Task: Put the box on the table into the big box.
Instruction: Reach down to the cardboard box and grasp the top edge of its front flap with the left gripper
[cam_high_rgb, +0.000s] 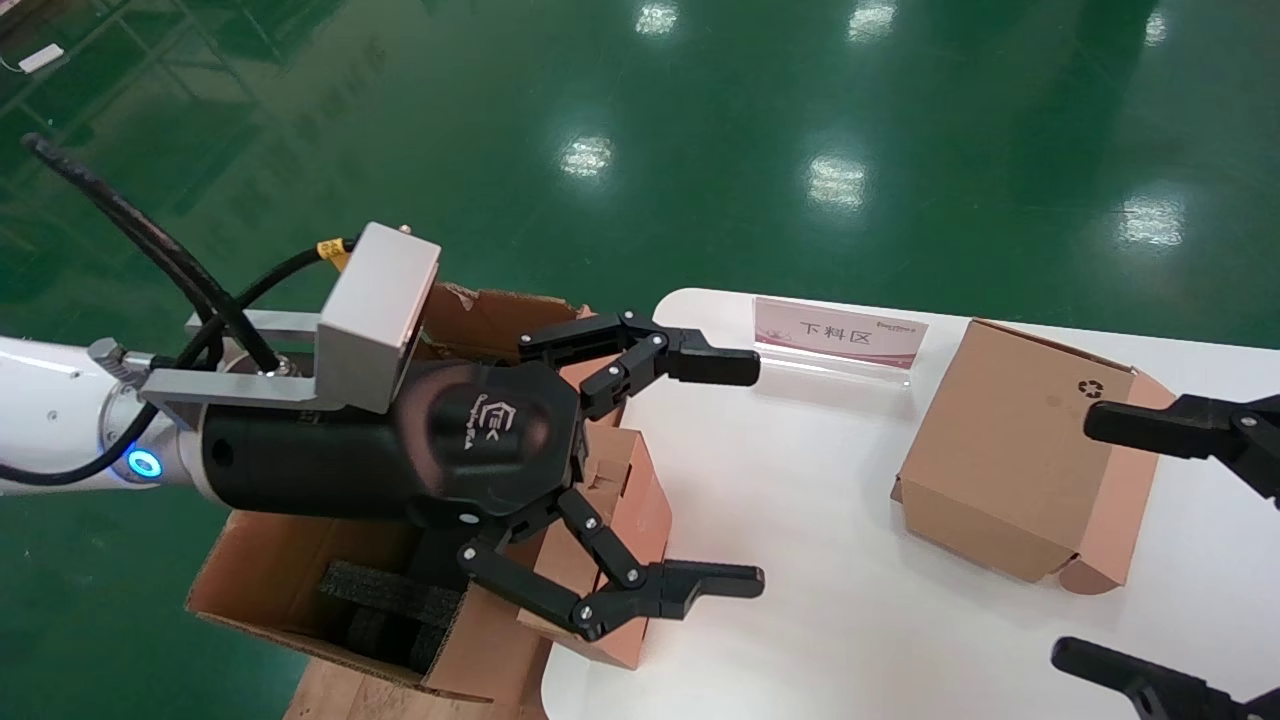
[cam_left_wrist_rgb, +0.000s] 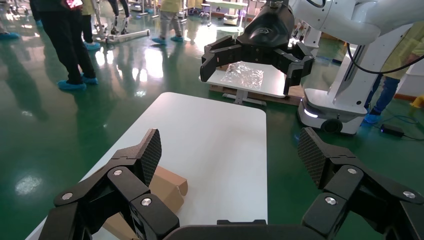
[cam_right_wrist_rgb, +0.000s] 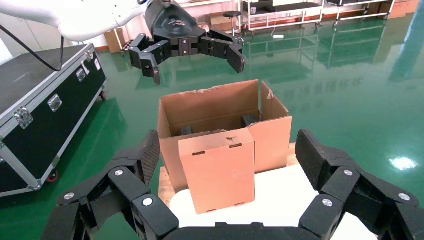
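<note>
Box: the box (cam_high_rgb: 615, 545) stands on end at the counter (cam_high_rgb: 850, 600) edge, against the big box (cam_high_rgb: 300, 590).
Left hand: left hand (cam_high_rgb: 715, 475) open, hovering above it, nearer.
Right hand: right hand (cam_high_rgb: 1110, 540) open, farther.

A pink-topped sign (cam_high_rgb: 838, 336) standing on the table (cam_high_rgb: 850, 600), upper middle of the head view, reads "下料区". Right of it, a brown box (cam_high_rgb: 1020, 450) carries a small black recycling symbol (cam_high_rgb: 1090, 388). The left gripper (cam_high_rgb: 728, 472) body bears a logo too glossy to read.
</note>
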